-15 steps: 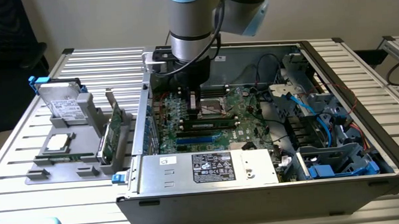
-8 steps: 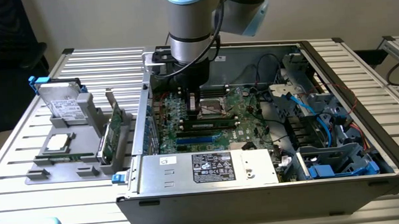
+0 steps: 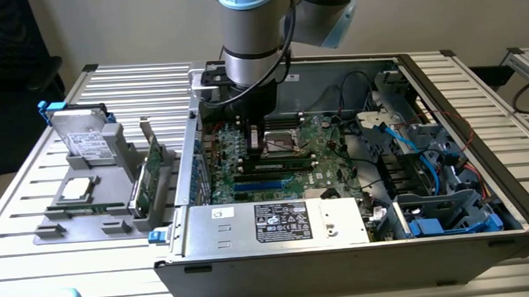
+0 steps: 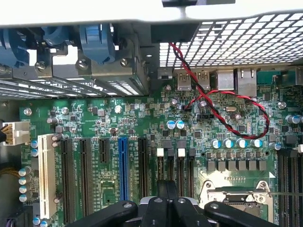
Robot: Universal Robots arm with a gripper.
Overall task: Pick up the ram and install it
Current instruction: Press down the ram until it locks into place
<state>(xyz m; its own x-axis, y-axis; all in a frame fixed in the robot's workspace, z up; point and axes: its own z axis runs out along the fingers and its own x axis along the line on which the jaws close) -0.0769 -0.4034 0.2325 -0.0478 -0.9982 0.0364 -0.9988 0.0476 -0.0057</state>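
The gripper (image 3: 246,126) is closed, empty, low inside the case (image 3: 474,101) over the motherboard (image 4: 142,118). A ram (image 3: 278,165) sits in a slot near the CPU socket (image 3: 277,143). It looks light, stiff and fragile; best held by its long edges, not the chips.

One open computer case (image 3: 357,257), one motherboard (image 3: 327,156), one power supply (image 3: 276,222). One robot arm (image 3: 253,30), one gripper (image 4: 166,201). On the grey tray (image 3: 51,232) at the exterior view's left: one hard drive (image 3: 81,136), one CPU (image 3: 76,189), one ram (image 3: 86,209), one upright expansion card (image 3: 151,169). Wrist view: one white slot (image 4: 46,175), one blue slot (image 4: 123,168).
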